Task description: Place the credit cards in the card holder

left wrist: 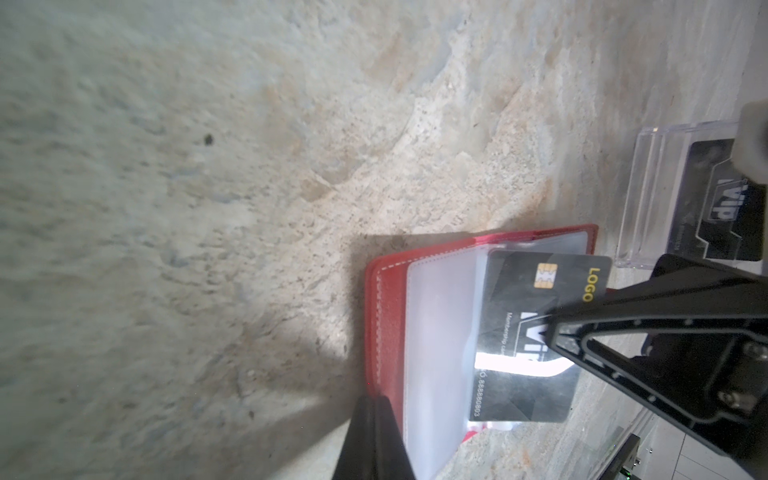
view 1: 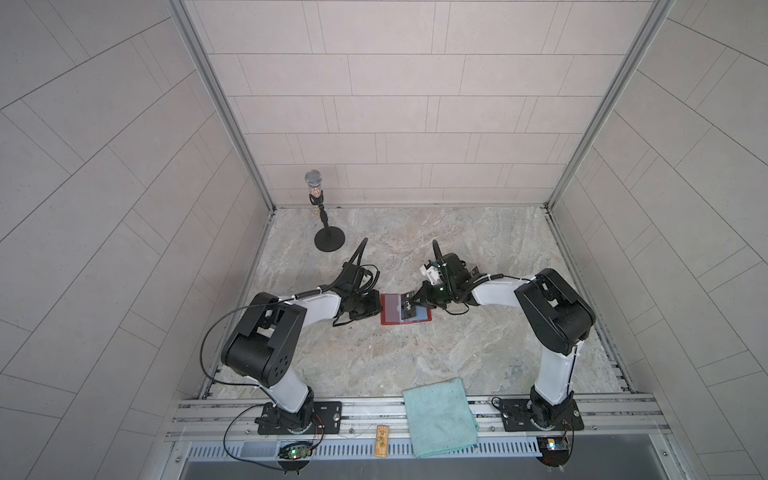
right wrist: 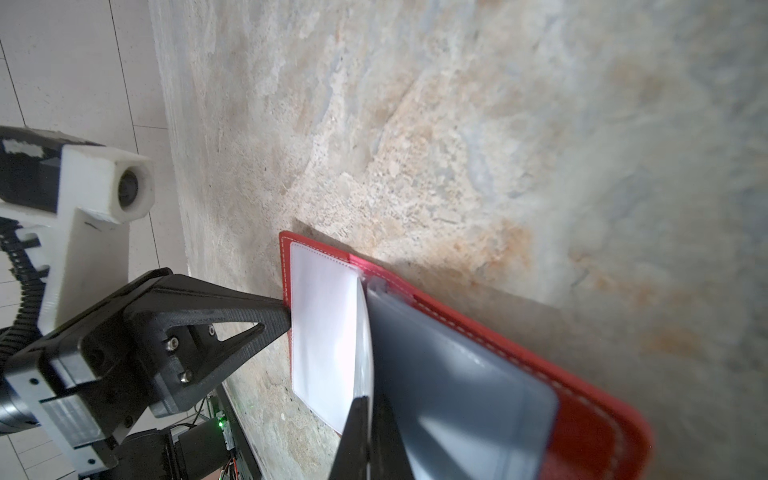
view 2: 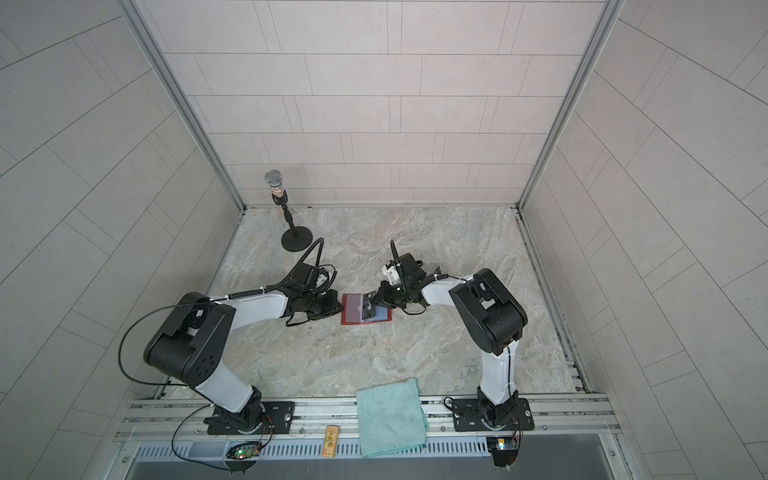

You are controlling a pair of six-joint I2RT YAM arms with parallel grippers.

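— Where's the card holder (view 1: 391, 310)?
— Open at the middle of both top views. My right gripper (left wrist: 550, 328) pinches the black credit card (left wrist: 528, 291) over it; my left gripper (right wrist: 286, 314), jaws together, touches its left edge.

Red card holder (left wrist: 388, 332), white stitching; black card (left wrist: 511, 299), gold chip, white lettering; marbled beige-grey tabletop (view 1: 415, 353); pale teal cloth (view 1: 440, 415).

Pale tiled walls (view 1: 395, 104) surround a marbled tabletop (view 1: 415, 365).
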